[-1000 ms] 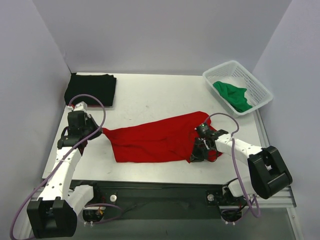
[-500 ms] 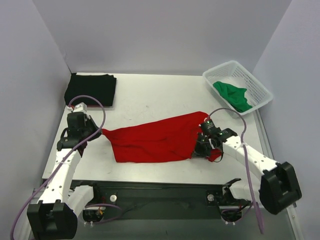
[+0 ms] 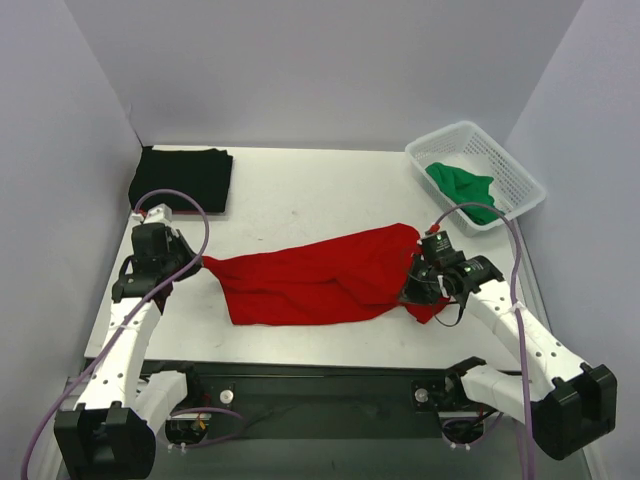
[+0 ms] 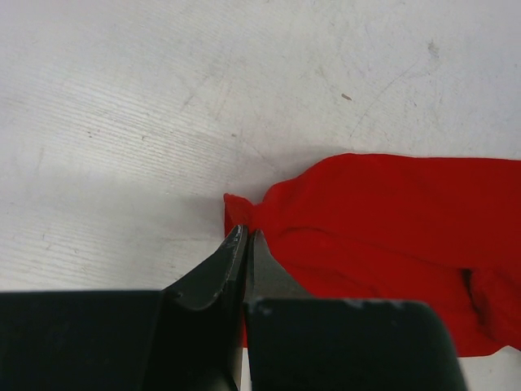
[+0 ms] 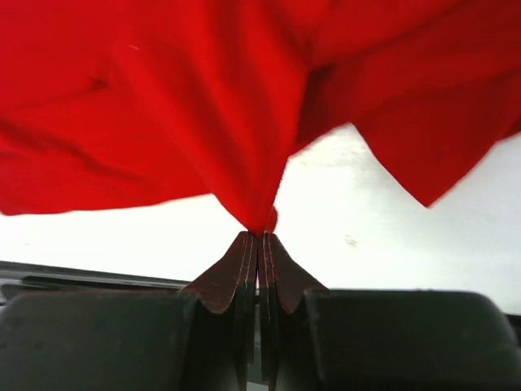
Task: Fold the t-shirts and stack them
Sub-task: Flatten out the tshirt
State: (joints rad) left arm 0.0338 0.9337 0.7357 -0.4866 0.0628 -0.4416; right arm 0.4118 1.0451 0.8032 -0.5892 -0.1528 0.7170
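Note:
The red t-shirt lies stretched across the middle of the table, crumpled toward its right end. My left gripper is shut on its left corner, well above the table. My right gripper is shut on a pinch of the red t-shirt at its right end, and the cloth hangs from that pinch above the table. A black t-shirt lies folded at the back left. A green t-shirt sits bunched in the basket.
The white mesh basket stands at the back right corner. Grey walls close in the left, back and right sides. Bare white tabletop spreads behind the red t-shirt. The black rail runs along the near edge.
My right gripper closed on the red t-shirt's right end and moved right and up, pulling that end out. The right arm swung out toward the right. The left arm held still.

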